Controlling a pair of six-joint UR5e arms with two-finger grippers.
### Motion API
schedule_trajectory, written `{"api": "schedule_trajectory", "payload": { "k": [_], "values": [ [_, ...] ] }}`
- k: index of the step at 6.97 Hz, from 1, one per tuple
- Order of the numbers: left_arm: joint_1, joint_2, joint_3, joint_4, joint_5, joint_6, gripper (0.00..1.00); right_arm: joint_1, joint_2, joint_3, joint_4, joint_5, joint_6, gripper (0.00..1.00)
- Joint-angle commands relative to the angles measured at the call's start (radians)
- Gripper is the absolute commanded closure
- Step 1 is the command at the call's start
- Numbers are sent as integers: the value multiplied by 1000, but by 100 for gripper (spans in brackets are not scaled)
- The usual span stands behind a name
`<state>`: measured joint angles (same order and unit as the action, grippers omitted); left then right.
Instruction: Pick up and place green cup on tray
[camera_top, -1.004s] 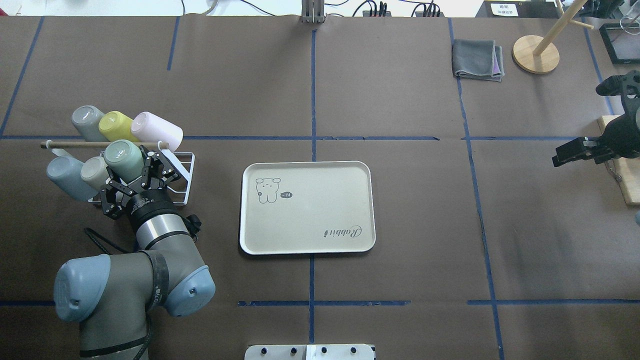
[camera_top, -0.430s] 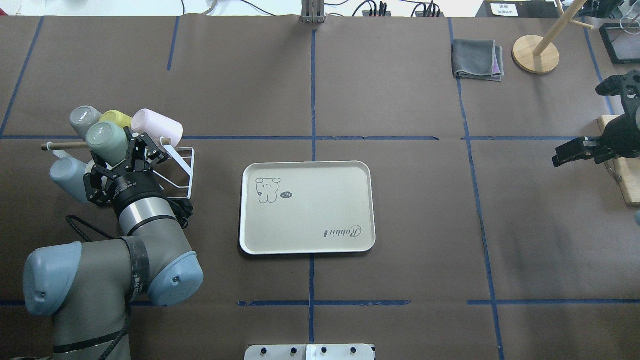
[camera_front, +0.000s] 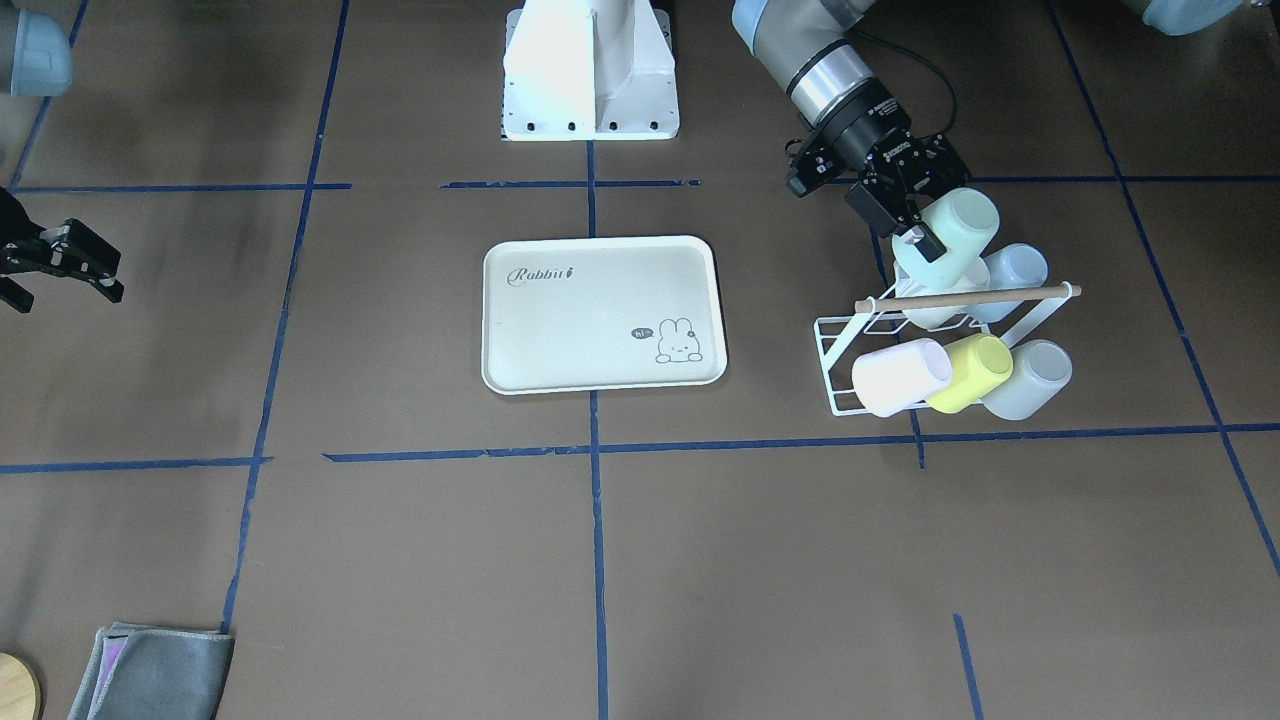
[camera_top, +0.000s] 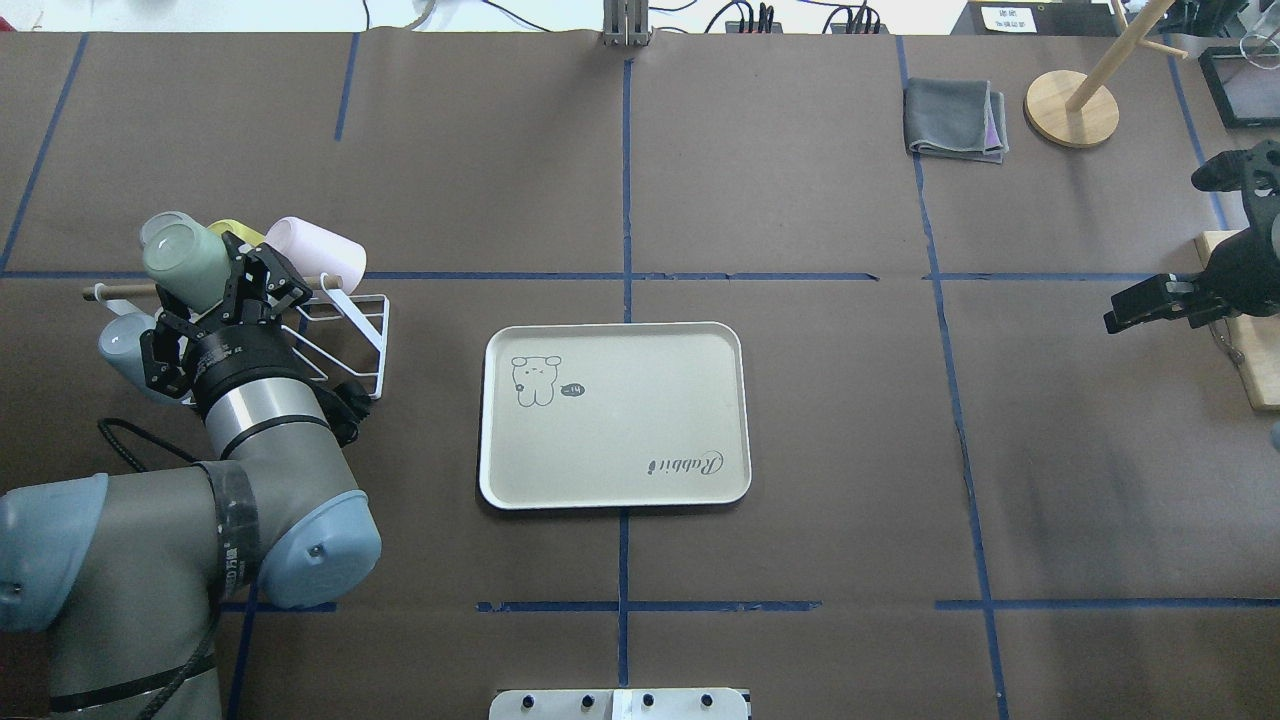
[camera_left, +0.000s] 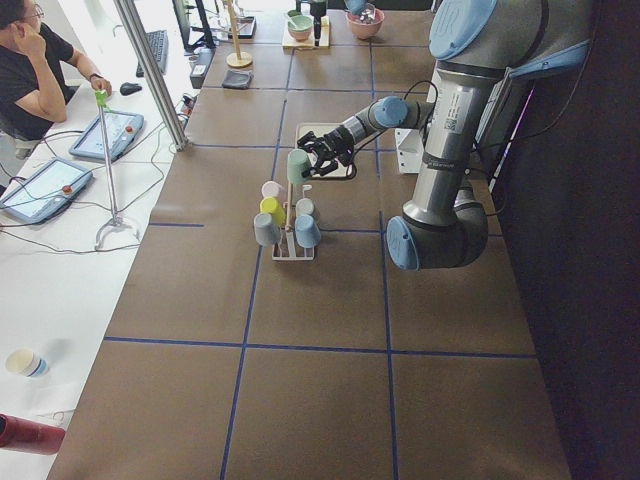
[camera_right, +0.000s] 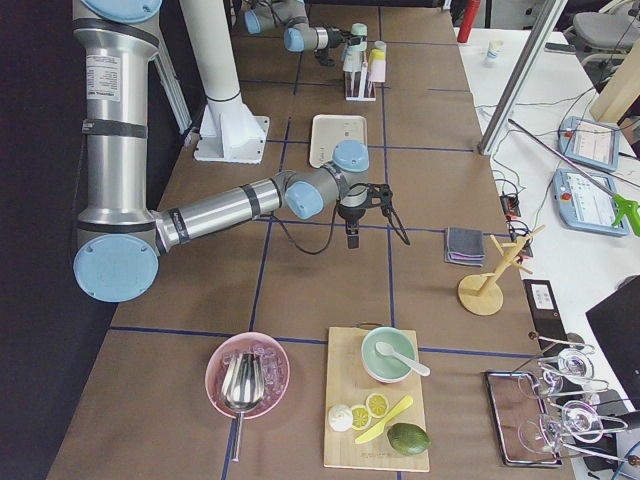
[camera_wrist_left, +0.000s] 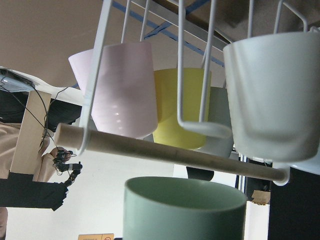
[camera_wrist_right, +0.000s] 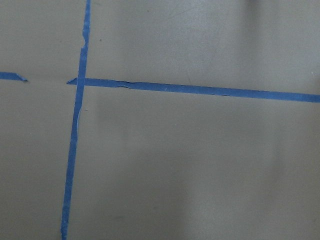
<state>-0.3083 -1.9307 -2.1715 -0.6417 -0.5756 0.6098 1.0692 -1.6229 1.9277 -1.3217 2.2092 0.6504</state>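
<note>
The green cup (camera_top: 183, 264) is a pale mint tumbler held on its side above the wire rack (camera_top: 357, 330), its open mouth toward the wooden rod. My left gripper (camera_top: 203, 284) is shut on the green cup (camera_front: 950, 232), which hangs clear of the other cups. In the left wrist view the green cup (camera_wrist_left: 184, 210) fills the bottom edge below the rod. The cream tray (camera_top: 640, 400) with the rabbit drawing lies flat at the table's middle, to the right of the rack. My right gripper (camera_top: 1118, 312) hovers open at the far right with nothing in it.
A pink cup (camera_top: 318, 252), a yellow cup (camera_top: 229, 232) and a pale blue cup (camera_top: 122, 342) stay on the rack. A folded grey cloth (camera_top: 955, 118) and a wooden stand (camera_top: 1070, 108) sit at the back right. A person (camera_left: 30, 70) sits at a desk beyond the table.
My left gripper has carried the green cup up and away from the rack's front, toward the back left. The right arm has stayed still.
</note>
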Motion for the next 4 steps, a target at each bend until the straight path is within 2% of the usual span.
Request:
{"api": "schedule_trajectory", "payload": {
  "k": [1, 3, 4],
  "values": [
    [-21, -2, -132, -1, -9, 5, 93, 0, 0, 2, -1, 1, 0, 0],
    [-40, -45, -226, -54, -62, -19, 93, 0, 1, 4, 1, 1, -2, 0],
    [-48, -51, -226, -166, -125, -135, 93, 2, 3, 4, 1, 1, -2, 0]
  ]
}}
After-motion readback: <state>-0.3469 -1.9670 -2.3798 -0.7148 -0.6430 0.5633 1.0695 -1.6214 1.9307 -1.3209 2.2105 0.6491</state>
